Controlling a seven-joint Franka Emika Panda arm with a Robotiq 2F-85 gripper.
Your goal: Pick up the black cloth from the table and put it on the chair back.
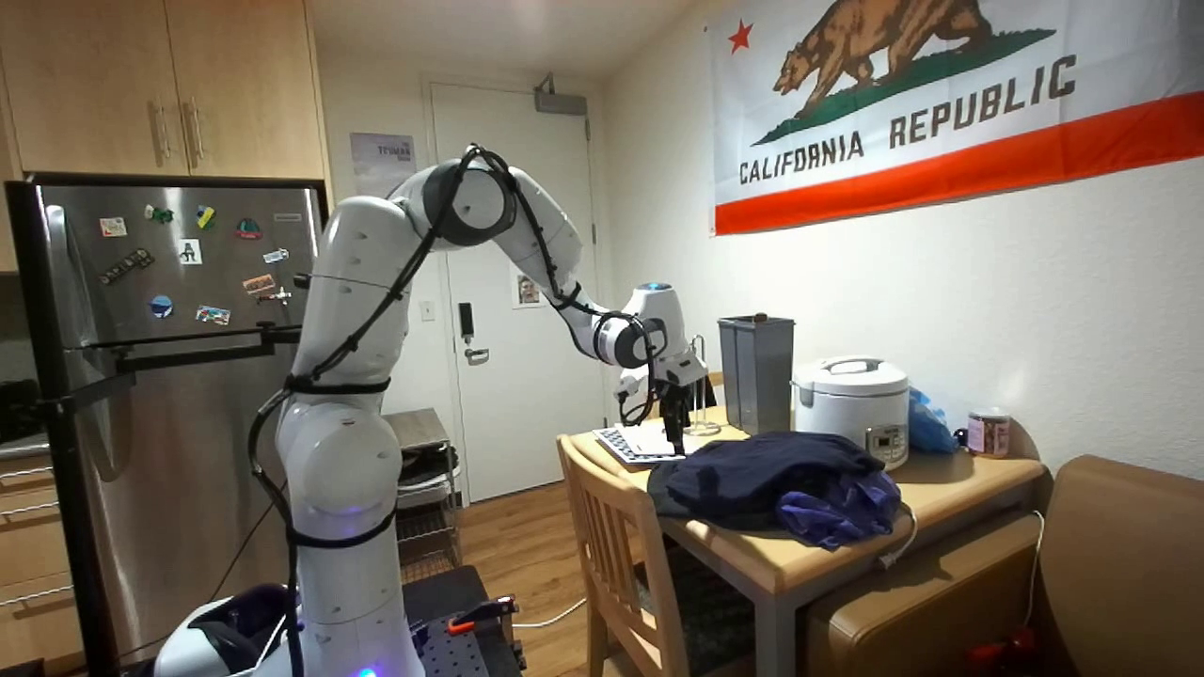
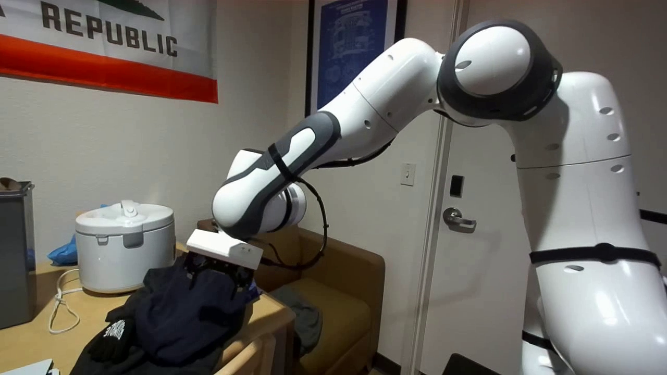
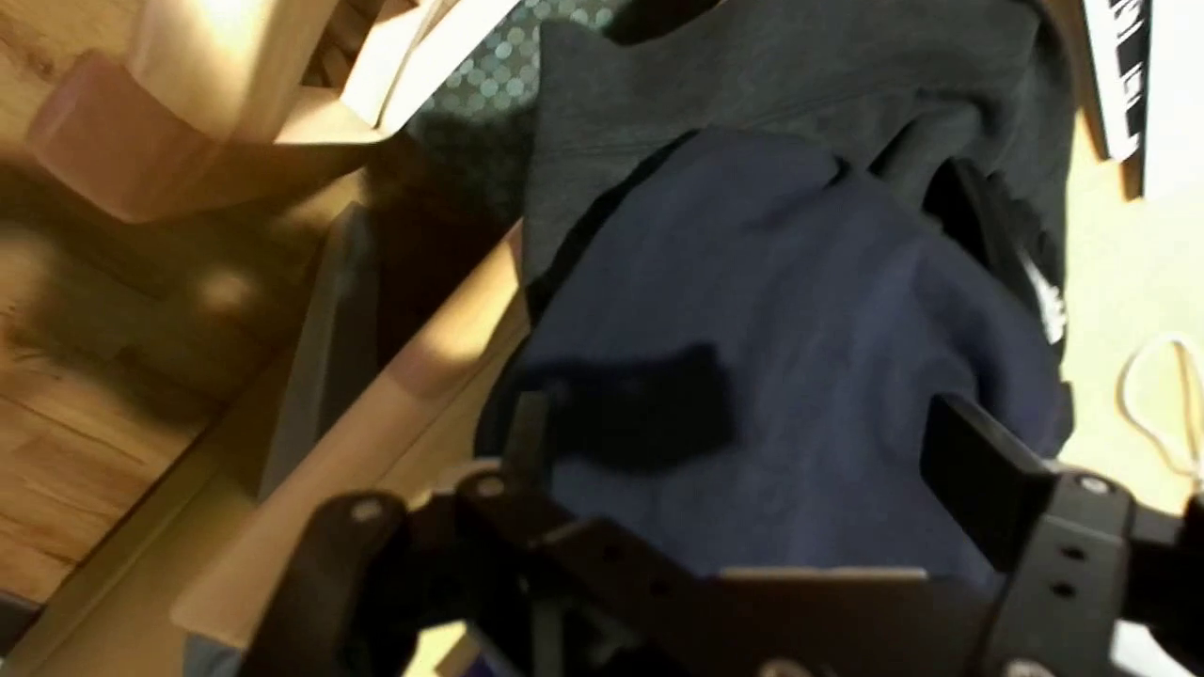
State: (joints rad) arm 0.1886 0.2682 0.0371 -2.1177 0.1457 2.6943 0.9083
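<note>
A black cloth [image 1: 670,491] lies in a rumpled pile on the table [image 1: 771,559], under a navy cloth [image 1: 771,470]. In the wrist view, the black cloth [image 3: 640,103] shows beyond the navy cloth [image 3: 752,273] and reaches over the table edge. My gripper [image 3: 734,442] is open, with its fingers wide apart over the navy cloth and its shadow on it. In an exterior view, the gripper [image 2: 214,289] is over the pile; whether the fingertips touch the cloth is unclear. The wooden chair back [image 1: 611,536] stands at the table's near side.
A white rice cooker [image 1: 851,404] and a grey bin [image 1: 757,376] stand behind the pile. A wire stand [image 1: 698,385] and a checkered board [image 1: 630,444] are near the gripper. A purple cloth [image 1: 837,508] and a black glove [image 2: 112,338] lie at the pile. A cord [image 2: 60,302] lies nearby.
</note>
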